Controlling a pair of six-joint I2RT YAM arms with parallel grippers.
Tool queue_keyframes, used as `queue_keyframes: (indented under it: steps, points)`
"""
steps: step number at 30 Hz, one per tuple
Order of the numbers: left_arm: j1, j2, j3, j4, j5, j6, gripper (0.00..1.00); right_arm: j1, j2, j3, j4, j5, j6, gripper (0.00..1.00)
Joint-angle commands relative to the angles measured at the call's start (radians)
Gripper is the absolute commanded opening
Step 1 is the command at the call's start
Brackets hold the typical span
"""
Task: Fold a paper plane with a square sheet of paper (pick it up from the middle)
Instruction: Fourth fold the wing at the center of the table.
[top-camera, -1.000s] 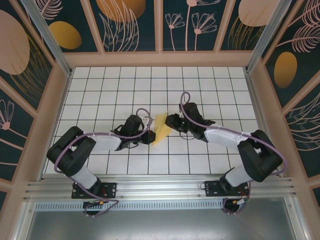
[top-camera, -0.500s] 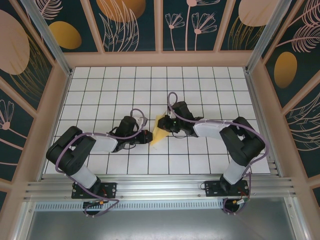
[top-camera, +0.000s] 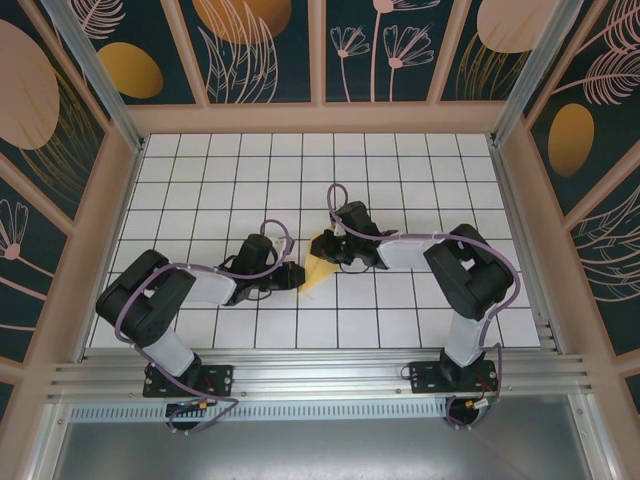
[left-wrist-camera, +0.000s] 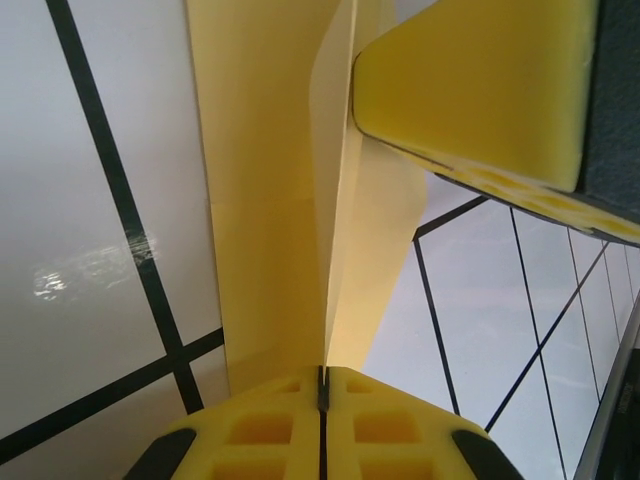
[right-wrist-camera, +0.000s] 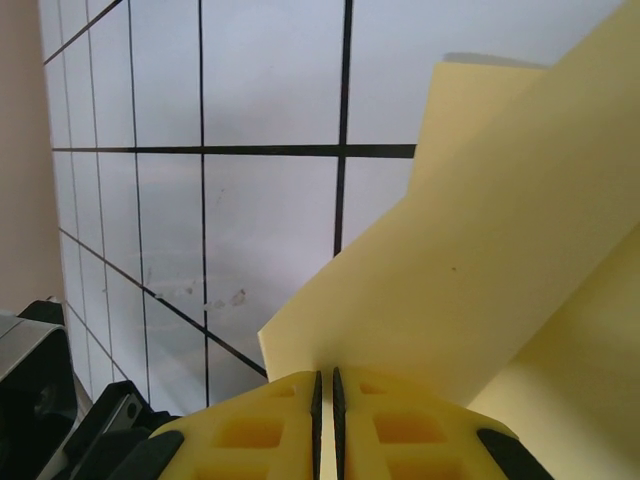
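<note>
right arm has drawn in toward centre frame; one yellow paper (top-camera: 320, 264) at the middle of the desk (top-camera: 400, 180), two pincers pinching it: left pincer (top-camera: 298, 274) lower-left, right pincer (top-camera: 322, 246) upper.

The yellow sheet of paper (top-camera: 318, 263) is partly folded into a long, narrow wedge near the middle of the white gridded table (top-camera: 200, 180), running from far to near with a slight slant. Close up it is plain, thin and unmarked, with overlapping layers and a sharp lengthwise crease (left-wrist-camera: 325, 250), and one broad flat panel ends in a square corner (right-wrist-camera: 450, 75). Its near end is pinched in the left gripper (left-wrist-camera: 322, 375) and its far part in the right gripper (right-wrist-camera: 323, 378).
</note>
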Motion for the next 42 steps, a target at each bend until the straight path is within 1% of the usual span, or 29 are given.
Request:
queue_keyframes:
  steps: [1, 4, 12, 20, 26, 27, 30, 32, 34, 37, 39, 40, 42]
  points:
    - [0.011, 0.014, 0.013, -0.012, 0.006, -0.011, 0.10, 0.000, -0.008, 0.004, -0.009, 0.041, 0.004, 0.15]
    - [0.015, 0.021, 0.017, -0.024, 0.019, -0.018, 0.08, -0.001, -0.036, -0.009, 0.008, 0.026, -0.005, 0.16]
    - [0.035, 0.058, 0.047, -0.028, 0.109, -0.036, 0.08, 0.011, -0.021, 0.004, 0.050, -0.084, -0.026, 0.17]
    - [0.057, 0.062, 0.038, 0.009, 0.158, -0.058, 0.08, 0.013, 0.012, 0.015, 0.045, -0.062, -0.020, 0.17]
    - [0.067, 0.062, 0.046, -0.001, 0.183, -0.045, 0.09, 0.012, 0.044, 0.042, 0.032, -0.049, -0.024, 0.17]
    - [0.067, 0.088, 0.047, -0.003, 0.182, -0.043, 0.09, 0.011, 0.049, 0.048, 0.030, -0.049, -0.024, 0.17]
    - [0.070, 0.094, 0.045, -0.003, 0.175, -0.045, 0.12, 0.006, 0.065, 0.058, 0.022, -0.034, -0.020, 0.17]
    - [0.069, 0.090, 0.042, -0.001, 0.169, -0.042, 0.17, 0.005, 0.070, 0.060, 0.018, -0.021, -0.018, 0.17]
    - [0.069, 0.086, 0.036, -0.001, 0.166, -0.036, 0.18, 0.005, 0.068, 0.060, 0.016, -0.009, -0.015, 0.16]
    - [0.069, 0.073, 0.026, -0.011, 0.151, -0.022, 0.23, 0.004, 0.072, 0.058, 0.009, -0.001, -0.013, 0.16]
    - [0.069, 0.074, 0.021, -0.017, 0.151, -0.013, 0.24, 0.003, 0.074, 0.055, 0.011, 0.001, -0.011, 0.16]
    - [0.069, 0.043, 0.020, -0.025, 0.147, -0.007, 0.25, 0.004, 0.077, 0.053, 0.013, 0.001, -0.009, 0.16]
    - [0.069, 0.029, 0.020, -0.042, 0.136, 0.007, 0.26, 0.002, 0.081, 0.052, 0.020, -0.001, -0.005, 0.16]
